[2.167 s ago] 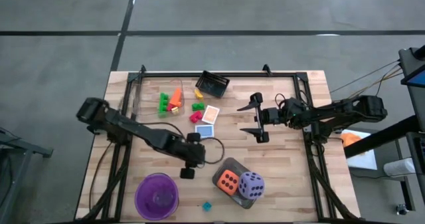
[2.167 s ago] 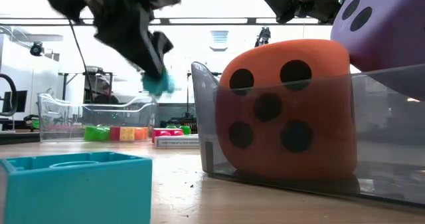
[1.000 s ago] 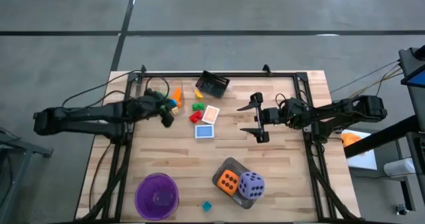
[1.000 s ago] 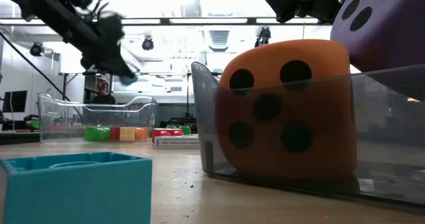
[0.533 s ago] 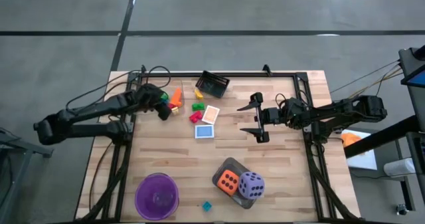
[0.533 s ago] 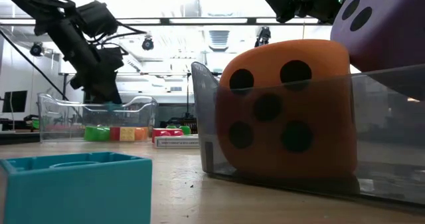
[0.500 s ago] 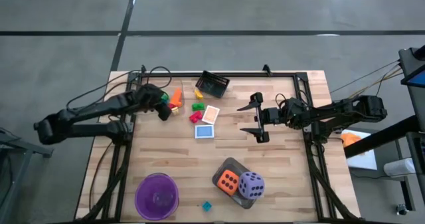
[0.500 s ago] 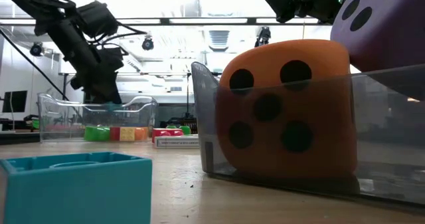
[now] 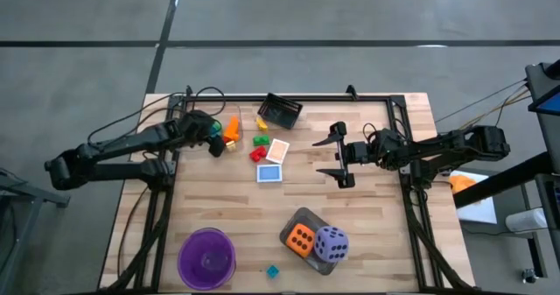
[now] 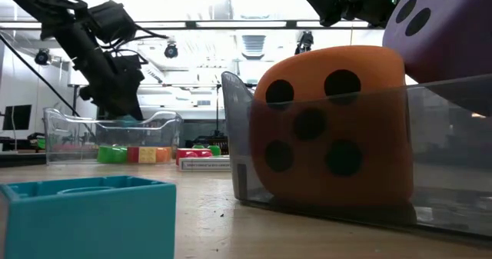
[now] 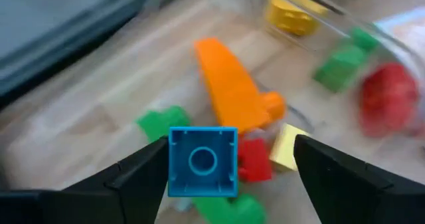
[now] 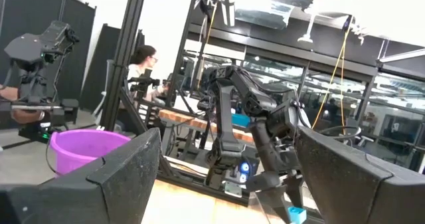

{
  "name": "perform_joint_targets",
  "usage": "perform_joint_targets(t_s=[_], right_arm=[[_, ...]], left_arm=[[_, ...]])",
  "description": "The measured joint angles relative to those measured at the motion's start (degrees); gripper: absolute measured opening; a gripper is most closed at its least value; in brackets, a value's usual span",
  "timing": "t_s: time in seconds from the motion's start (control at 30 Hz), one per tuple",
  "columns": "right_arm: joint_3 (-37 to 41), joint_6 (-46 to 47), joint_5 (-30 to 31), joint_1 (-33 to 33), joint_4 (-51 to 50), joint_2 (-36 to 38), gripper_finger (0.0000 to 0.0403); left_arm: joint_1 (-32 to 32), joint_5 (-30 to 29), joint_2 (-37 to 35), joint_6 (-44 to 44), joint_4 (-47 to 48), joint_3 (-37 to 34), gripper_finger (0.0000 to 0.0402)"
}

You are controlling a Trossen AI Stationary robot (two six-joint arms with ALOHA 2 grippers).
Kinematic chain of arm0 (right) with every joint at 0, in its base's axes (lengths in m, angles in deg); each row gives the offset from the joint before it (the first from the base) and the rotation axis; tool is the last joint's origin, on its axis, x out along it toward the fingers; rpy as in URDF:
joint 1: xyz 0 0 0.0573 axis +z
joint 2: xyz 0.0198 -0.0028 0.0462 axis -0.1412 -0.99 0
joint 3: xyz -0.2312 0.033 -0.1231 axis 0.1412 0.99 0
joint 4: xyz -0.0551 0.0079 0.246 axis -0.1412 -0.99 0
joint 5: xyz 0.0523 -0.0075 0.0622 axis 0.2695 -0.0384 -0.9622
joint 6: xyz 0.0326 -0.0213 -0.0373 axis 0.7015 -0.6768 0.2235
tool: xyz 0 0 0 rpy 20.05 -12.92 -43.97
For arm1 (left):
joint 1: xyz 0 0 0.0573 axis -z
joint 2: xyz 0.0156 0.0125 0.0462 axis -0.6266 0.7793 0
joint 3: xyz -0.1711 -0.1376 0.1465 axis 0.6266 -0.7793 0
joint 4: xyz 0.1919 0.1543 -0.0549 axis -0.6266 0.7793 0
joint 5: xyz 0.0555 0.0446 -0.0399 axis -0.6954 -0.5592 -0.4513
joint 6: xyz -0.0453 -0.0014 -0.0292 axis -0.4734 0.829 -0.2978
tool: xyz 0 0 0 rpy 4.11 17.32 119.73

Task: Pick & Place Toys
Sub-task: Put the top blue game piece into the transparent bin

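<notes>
My left gripper point(image 9: 214, 141) hangs open over the far left of the table, above a clear tray point(image 10: 115, 128) of coloured blocks point(image 11: 232, 94). A small blue block point(image 11: 202, 161) sits between its fingers, closer to one finger than the other. My right gripper point(image 9: 338, 157) waits open over the table's right half, holding nothing. An orange die point(image 9: 300, 238) and a purple die point(image 9: 331, 242) sit in a clear tray point(image 9: 302, 216) near the front. Two cards point(image 9: 274, 161) lie flat mid-table. A teal block point(image 9: 272, 270) lies at the near edge. My left gripper has the blue block's one side point(image 11: 172, 164) right beside one finger point(image 11: 143, 181), with a clear gap to the other finger. The fingers slant downward. Whether the block touches that finger, I cannot tell.
A purple bowl point(image 9: 206, 258) stands at the near left. A black basket point(image 9: 282, 111) sits at the far edge. Loose green, red and yellow blocks point(image 9: 260, 146) lie between the left gripper and the cards. Black frame rails point(image 9: 289, 98) run along the table's far side. People show in the room behind.
My left gripper has swung toward the table's far left corner and come over the clear tray, carrying the blue block with it. For the last half second it has moved only slightly. My right gripper has not moved.
</notes>
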Motion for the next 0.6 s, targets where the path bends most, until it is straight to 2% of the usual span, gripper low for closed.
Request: perform_joint_targets(t_s=[0.1,0.37,0.47,0.6], right_arm=[[0.0,0.0,0.0,0.0,-0.05,0.0,0.0339],[0.0,-0.24,0.0,0.01,-0.35,-0.02,0.0339],[0.0,-0.26,0.0,0.01,-0.37,-0.02,0.0339],[0.0,-0.31,0.0,0.0,-0.37,-0.02,0.0339]], left_arm=[[0.08,-2.43,0.01,0.69,0.77,0.0,0.0317],[0.41,-2.34,0.03,2.63,0.83,0.51,0.0308],[0.41,-2.86,0.03,4.6,1.24,1.39,0.027],[0.52,-1.46,0.05,6.81,3.03,3.11,0.018]])
